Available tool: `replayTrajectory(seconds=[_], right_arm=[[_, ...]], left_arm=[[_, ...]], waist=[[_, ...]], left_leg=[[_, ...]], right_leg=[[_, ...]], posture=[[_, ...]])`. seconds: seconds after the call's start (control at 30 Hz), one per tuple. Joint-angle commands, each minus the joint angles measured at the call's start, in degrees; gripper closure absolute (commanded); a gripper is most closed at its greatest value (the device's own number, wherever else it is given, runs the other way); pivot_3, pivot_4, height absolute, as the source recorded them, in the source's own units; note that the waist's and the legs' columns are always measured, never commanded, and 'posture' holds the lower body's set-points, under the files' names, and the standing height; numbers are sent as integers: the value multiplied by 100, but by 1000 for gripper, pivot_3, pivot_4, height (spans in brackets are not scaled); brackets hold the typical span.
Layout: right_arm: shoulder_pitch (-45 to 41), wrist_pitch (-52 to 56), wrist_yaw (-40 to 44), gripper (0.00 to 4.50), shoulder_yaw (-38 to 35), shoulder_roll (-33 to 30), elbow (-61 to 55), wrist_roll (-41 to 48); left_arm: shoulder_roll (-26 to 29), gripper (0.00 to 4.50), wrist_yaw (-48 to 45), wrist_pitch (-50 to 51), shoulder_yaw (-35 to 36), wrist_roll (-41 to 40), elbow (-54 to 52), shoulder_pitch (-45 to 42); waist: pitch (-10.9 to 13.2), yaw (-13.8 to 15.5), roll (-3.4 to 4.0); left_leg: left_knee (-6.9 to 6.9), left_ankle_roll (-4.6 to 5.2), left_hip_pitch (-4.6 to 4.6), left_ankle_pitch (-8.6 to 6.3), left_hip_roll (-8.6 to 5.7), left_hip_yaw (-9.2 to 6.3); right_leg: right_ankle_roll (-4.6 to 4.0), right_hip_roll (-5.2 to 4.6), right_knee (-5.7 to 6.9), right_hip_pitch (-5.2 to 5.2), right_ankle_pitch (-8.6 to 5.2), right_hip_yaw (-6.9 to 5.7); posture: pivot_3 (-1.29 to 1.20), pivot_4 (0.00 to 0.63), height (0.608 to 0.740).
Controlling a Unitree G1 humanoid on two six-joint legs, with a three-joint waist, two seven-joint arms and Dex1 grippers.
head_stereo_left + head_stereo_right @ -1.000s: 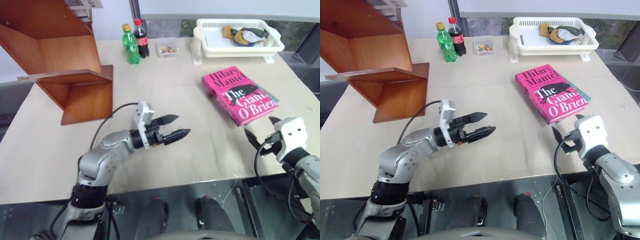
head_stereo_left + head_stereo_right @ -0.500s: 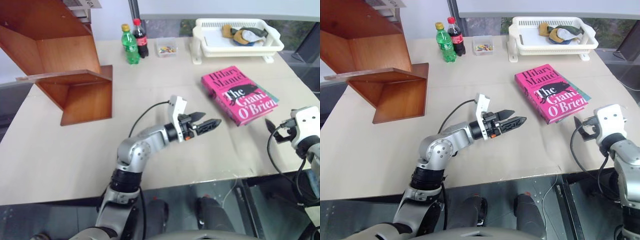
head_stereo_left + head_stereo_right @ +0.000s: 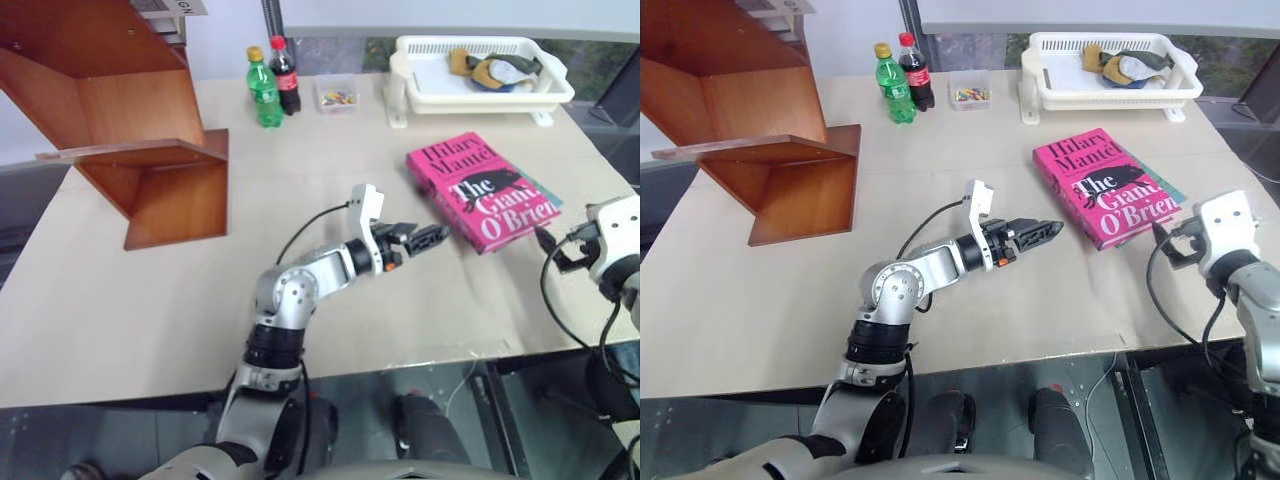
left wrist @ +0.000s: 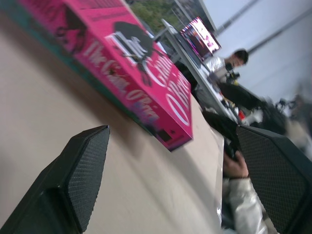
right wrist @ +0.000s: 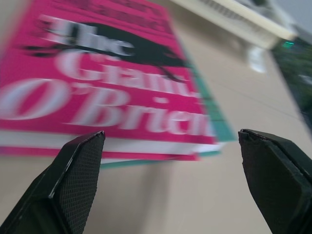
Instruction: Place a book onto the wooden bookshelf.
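Observation:
The pink book [image 3: 478, 188] lies flat on the table's right half, stacked on a teal-green book whose edge [image 3: 547, 191] peeks out. My left gripper [image 3: 432, 236] hovers just left of the book's near corner, pointing at it; its fingers [image 4: 85, 165] stand wide apart with nothing between them. At the table's right edge my right gripper [image 3: 551, 251] faces the book's near side [image 5: 107, 97], open and empty. The wooden bookshelf [image 3: 130, 130] stands at the far left of the table.
A white basket [image 3: 402, 72] with cloths sits at the back right. A green bottle [image 3: 263, 90], a cola bottle [image 3: 285, 76] and a small clear box [image 3: 335, 95] stand at the back centre. A person [image 4: 233, 58] is seen far off.
My left arm has swung right across the table, bringing its open gripper up to the book and rolling the wrist. My right gripper has shifted right and slightly farther away beside the book.

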Motion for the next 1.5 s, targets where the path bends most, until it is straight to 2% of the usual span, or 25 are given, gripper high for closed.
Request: replayTrajectory(seconds=[0.03, 0.23, 0.47, 0.77, 0.9, 1.03, 1.13, 1.27, 1.5], right_arm=[[353, 245, 216, 0, -377, -48, -1052, 491], [731, 732, -8, 0, -287, 159, -2134, 905], [927, 951, -421, 0, -177, 383, -2660, 809], [999, 998, -722, 0, -63, 456, -2793, 581], [764, 1135, -1164, 0, 49, 536, -2362, 186], [23, 1171, -1511, 0, -139, 374, -1312, -207], [-621, 965, -1586, 0, -21, 83, -392, -563], [-1421, 550, -1665, 0, 289, -166, 1008, -1030], [-2679, -671, -1557, 0, 813, -314, 3462, -1509]], left_arm=[[-303, 50, 168, 111, 344, -281, 462, -353], [-785, 50, 511, -119, 1034, -494, 2036, -1155], [-1157, 50, 471, -857, 1551, -617, 3966, -2137], [-1283, 50, -113, -1439, 1506, -459, 5131, -2879], [-1085, 50, -465, -1192, 1279, -439, 4639, -2729], [-431, 50, -831, -366, 666, -587, 2569, -1679], [101, 50, -994, 7, 341, -675, 1001, -894], [488, 50, -899, 324, 476, -965, -208, -387], [1118, 50, -860, 380, 605, -1169, -1434, 138]], waist=[[0, 2, 0], [1, -32, -2], [2, 20, -4], [2, 19, -4], [3, -8, -4], [0, -61, 1], [-8, -63, 15], [-6, -46, 14], [-7, -31, 14]], left_leg=[[1, 0, 0, 0, -1, 1], [2, 0, 3, 0, -12, -4], [2, 0, -2, 0, -27, -9], [1, -1, -7, 1, -33, -15], [1, -1, -7, 1, -34, -14], [1, -21, -10, 12, -34, -9], [-15, -26, 9, 14, -26, 13], [-14, -27, 4, 16, -17, 10], [-3, -26, 5, 15, -31, 18]], right_leg=[[0, 0, 0, 0, 0, 1], [1, 4, 4, 0, 0, -3], [2, -4, 3, -1, 0, -7], [7, -8, 1, -4, -4, -12], [7, -10, 1, -4, -4, -10], [8, -13, 3, -9, -4, -3], [7, -13, 6, -9, -4, 18], [5, -3, 16, -21, -4, 15], [7, -17, 12, -8, -3, 21]], posture=[[0, 150, 740], [0, 150, 740], [0, 150, 740], [0, 150, 740], [0, 150, 740], [0, 150, 740], [0, 150, 740], [0, 150, 740], [0, 150, 740]])
